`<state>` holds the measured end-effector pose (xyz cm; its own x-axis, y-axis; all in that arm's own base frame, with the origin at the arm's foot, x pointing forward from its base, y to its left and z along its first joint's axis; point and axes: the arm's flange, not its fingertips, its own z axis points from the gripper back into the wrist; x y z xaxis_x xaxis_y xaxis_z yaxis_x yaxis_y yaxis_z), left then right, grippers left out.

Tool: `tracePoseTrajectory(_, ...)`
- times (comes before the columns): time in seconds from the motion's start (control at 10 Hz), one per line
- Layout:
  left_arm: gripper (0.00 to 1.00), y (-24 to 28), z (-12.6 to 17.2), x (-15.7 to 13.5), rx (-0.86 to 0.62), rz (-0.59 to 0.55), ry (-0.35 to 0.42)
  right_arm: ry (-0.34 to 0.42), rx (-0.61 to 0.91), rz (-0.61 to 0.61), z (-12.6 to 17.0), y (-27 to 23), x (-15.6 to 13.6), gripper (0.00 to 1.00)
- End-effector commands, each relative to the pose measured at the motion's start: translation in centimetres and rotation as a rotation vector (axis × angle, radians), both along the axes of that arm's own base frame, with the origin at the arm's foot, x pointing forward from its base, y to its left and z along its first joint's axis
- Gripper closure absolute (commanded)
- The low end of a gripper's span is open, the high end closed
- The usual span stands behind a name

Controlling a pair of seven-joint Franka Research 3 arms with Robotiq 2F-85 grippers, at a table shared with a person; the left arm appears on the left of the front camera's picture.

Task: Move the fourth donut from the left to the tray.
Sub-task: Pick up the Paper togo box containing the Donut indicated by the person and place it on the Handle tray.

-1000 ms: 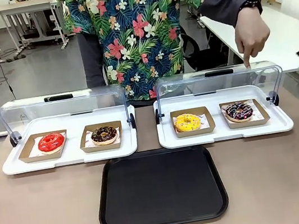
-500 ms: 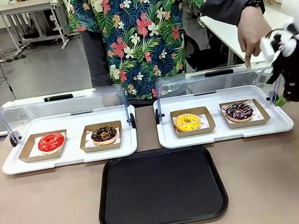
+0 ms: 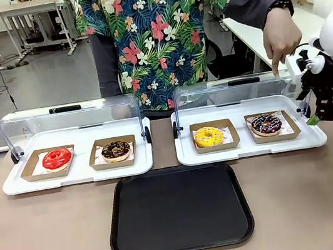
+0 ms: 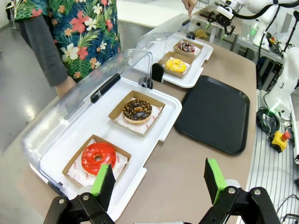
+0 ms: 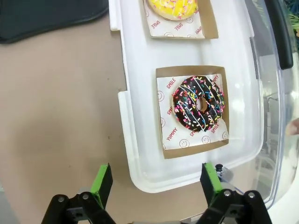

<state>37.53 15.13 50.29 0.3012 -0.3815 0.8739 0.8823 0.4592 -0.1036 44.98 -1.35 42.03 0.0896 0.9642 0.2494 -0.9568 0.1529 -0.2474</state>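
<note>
The fourth donut, dark chocolate with white stripes and coloured sprinkles, sits in a brown cardboard holder at the right end of the right display tray. In the right wrist view this donut lies just ahead of my open right gripper, which hovers over the display tray's end. From the front my right gripper hangs just right of that donut. The black tray lies in the table's middle. My left gripper is open and empty, near the red donut.
A person's hand points down at the raised clear lid above the fourth donut. A yellow donut, a crumb-topped chocolate donut and a red donut sit in holders in the white display trays.
My right arm has come in from the right edge and lowered to the right end of the display tray, beside the fourth donut. The person's hand stays pointing.
</note>
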Motion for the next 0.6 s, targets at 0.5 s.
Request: tracePoseTrajectory(0.5, 0.0, -0.1, 0.3, 0.0, -0.015, 0.002, 0.006, -0.036, -0.106, 0.047, -3.0, 0.8, 2.8, 0.0)
